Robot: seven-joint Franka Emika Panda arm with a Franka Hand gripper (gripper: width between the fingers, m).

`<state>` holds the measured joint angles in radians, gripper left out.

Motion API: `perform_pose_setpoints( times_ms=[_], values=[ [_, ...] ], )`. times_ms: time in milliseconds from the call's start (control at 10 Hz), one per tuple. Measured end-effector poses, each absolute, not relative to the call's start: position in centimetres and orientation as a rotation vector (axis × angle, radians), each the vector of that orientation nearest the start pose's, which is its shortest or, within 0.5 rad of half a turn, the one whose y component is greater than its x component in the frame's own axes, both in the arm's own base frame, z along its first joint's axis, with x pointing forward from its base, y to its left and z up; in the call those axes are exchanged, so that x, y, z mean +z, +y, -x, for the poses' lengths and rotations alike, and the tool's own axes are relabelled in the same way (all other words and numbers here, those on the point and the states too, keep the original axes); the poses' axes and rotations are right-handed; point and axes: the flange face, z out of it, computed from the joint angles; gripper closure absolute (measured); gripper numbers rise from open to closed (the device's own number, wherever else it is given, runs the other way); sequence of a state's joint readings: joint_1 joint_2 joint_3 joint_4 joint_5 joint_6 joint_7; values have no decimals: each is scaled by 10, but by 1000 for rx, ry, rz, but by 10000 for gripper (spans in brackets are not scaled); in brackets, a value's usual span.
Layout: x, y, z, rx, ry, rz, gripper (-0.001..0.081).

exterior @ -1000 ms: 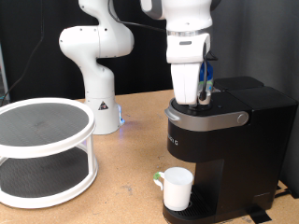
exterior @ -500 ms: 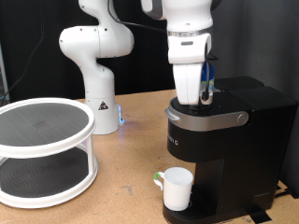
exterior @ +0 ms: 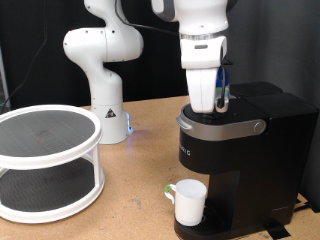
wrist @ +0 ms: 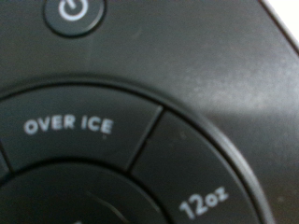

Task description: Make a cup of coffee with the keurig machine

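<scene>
Your wrist view is filled by the top panel of the black boxy keurig machine and nothing else: a round power button near one edge, a curved button marked "OVER ICE", and beside it another marked "12oz". The lettering is soft and very near the lens, and neither finger shows there. The exterior view gives you what that close look cannot: the whole machine standing on the tan wooden table, with its silver-grey handle band across the lid.

In that outer view your white arm comes straight down from the top of the frame, wrist vertical, and the claw points down at the lid, its white fingers reaching the machine's top surface. You cannot tell from either view whether the claw is wide or narrow.

The small white cylindrical cup stands well below the claw, on the round drip base under the spout. Off to the exterior view's left of the claw sits a white two-tier round rack, and behind it your own arm's white base
</scene>
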<state>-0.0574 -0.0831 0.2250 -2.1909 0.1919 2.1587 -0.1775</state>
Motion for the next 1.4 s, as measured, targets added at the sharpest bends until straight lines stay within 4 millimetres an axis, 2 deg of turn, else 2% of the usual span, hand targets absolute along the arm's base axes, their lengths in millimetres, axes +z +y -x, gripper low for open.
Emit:
perform_pose_setpoints(
  times_ms=[1000,1400],
  values=[
    [426,96,-513,-64,-411,2971,802],
    [426,98,-511,-61,-435,2895,802]
  ],
)
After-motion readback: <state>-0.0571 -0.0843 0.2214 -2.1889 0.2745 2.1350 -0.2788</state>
